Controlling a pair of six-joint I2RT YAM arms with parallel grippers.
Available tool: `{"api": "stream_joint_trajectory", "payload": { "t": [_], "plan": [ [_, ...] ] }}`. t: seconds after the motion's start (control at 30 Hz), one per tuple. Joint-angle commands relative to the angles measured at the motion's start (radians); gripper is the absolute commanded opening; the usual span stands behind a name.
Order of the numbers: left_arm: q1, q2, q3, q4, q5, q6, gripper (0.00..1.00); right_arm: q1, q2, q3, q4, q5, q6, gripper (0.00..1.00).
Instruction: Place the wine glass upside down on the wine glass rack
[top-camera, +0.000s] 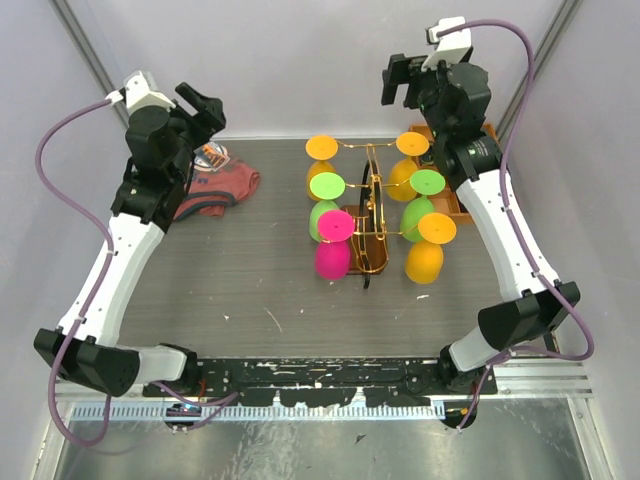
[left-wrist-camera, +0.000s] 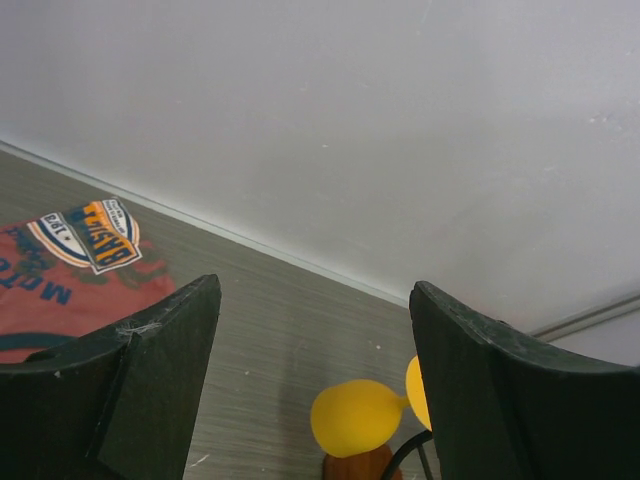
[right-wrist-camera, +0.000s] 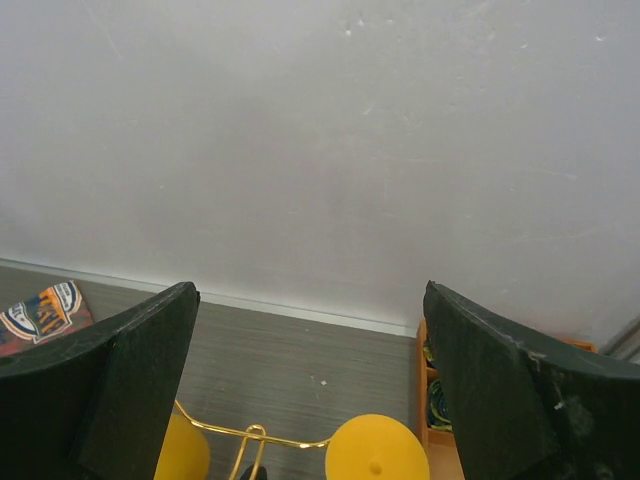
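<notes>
Both your grippers stand wide apart and hold nothing, left (top-camera: 205, 108) and right (top-camera: 400, 82) lifted away from the rack (top-camera: 372, 215), sensibly, since the job looks done. All six glasses (top-camera: 333, 258) hang from its wire arms by their feet, bowls down and stems upright.

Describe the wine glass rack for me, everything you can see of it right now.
The wine glass rack is a thin gold wire stand with scrolled arms on a glossy brown base, upright on the table, right of centre. Six coloured glasses hang from it foot up, three each side: far to near, orange glass, green glass, pink glass on its left; orange, green, orange on its right.
</notes>
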Motion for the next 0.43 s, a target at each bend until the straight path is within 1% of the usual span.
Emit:
{"api": "stream_joint_trajectory", "payload": {
  "t": [0.0,0.3,0.4],
  "plan": [
    [0.004,-0.027,-0.01,-0.013,-0.072,0.046,0.83,0.003,-0.058,-0.027,0.142,-0.043,0.02,1.0],
    [0.005,0.005,0.019,-0.011,-0.078,0.037,0.83,0.002,-0.106,-0.127,0.235,-0.05,-0.023,1.0],
    [0.005,0.01,0.025,-0.008,-0.084,0.037,0.83,0.002,-0.103,-0.124,0.235,-0.037,-0.035,1.0]
  ]
}}
